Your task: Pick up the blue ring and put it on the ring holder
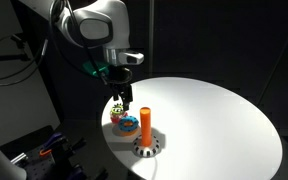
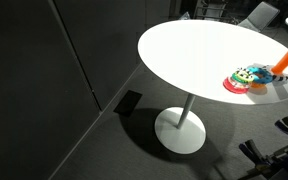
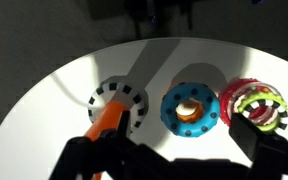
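In the wrist view the blue ring, doughnut-shaped with dark dots, lies on top of an orange ring, which shows through its hole. The ring holder, an orange peg on a round base with black and white edge markings, stands just left of it. My gripper is open and empty, hovering above the ring with its dark fingers on either side at the bottom of the frame. In an exterior view the gripper hangs over the blue ring, beside the holder.
A green-red-yellow toy piece lies right of the blue ring, close to one finger. The round white table stands on a pedestal. All the objects sit near the table's edge. The surroundings are dark.
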### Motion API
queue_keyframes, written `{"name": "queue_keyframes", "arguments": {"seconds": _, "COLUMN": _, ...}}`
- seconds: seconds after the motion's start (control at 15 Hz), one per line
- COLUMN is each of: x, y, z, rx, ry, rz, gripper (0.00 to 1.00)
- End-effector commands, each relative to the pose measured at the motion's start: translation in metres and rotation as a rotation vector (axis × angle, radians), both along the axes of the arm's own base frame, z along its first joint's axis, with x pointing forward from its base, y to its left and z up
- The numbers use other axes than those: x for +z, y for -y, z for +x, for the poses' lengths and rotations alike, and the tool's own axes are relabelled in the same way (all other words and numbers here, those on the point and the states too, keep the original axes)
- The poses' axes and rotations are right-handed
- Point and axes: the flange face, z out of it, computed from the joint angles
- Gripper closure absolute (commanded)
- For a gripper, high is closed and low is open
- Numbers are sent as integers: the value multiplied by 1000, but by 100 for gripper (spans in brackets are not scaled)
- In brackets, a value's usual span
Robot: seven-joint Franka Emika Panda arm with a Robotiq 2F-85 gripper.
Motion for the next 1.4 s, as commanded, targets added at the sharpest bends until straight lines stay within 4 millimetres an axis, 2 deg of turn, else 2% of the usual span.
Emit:
{"name": "queue_keyframes", "arguments": {"seconds": 0.0, "x": 0, "y": 0, "z": 0, "rx": -1, "ry": 0, "rz": 0, "gripper": 0}}
{"name": "queue_keyframes", "arguments": {"seconds": 0.47, "x": -18, "y": 10, "z": 3, "rx": -63, "ry": 44, "rz": -53, "gripper": 0}}
{"name": "queue_keyframes", "arguments": {"seconds": 1.33, "x": -73, "y": 4, "z": 5, "rx": -128, "ry": 105, "rz": -94, "gripper": 0}}
